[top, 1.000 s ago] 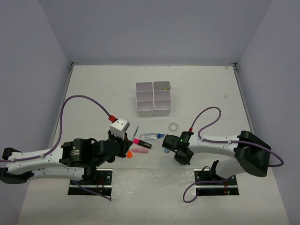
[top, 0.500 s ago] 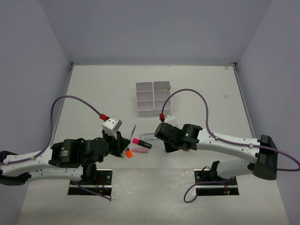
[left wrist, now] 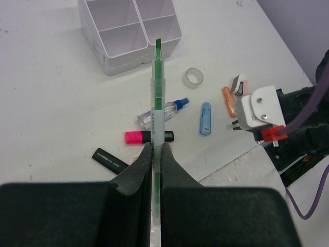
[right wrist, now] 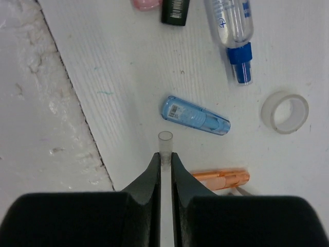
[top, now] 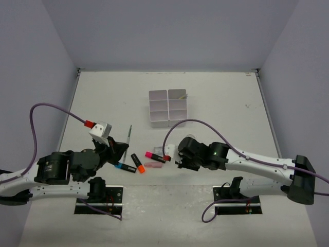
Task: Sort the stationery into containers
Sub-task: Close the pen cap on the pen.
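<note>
Your left gripper [left wrist: 157,150] high at near left, jaws clamped on a green pen [left wrist: 158,87], your right gripper [right wrist: 165,158] extended leftward, pinching a clear tube [right wrist: 165,140].

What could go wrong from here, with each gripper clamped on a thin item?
The green pen sticks far out past the left gripper, so it could swing or catch a wall of the white tray. The thin clear tube in the right gripper may slip out among the blue case and tape ring nearby.
</note>
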Robot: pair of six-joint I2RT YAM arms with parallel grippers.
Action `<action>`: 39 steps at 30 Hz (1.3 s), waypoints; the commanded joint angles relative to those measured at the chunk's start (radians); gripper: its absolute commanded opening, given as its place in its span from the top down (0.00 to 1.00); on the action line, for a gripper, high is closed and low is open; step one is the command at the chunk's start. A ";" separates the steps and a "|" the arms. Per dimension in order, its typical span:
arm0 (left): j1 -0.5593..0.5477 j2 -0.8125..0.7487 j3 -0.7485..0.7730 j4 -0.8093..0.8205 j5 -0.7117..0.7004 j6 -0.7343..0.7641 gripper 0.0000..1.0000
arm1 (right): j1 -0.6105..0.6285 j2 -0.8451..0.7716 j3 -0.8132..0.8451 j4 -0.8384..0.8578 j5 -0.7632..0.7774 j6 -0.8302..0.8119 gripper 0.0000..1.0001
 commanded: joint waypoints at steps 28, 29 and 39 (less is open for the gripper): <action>-0.004 0.139 -0.186 0.779 0.926 -0.160 1.00 | -0.045 -0.660 -0.193 0.419 0.077 -1.276 1.00; -0.004 0.146 -0.188 0.799 0.931 -0.185 1.00 | -0.046 -0.660 -0.176 0.422 0.070 -1.288 1.00; 0.033 0.199 -0.158 0.619 0.696 -0.448 1.00 | -0.050 -0.687 -0.129 0.492 -0.156 -1.361 1.00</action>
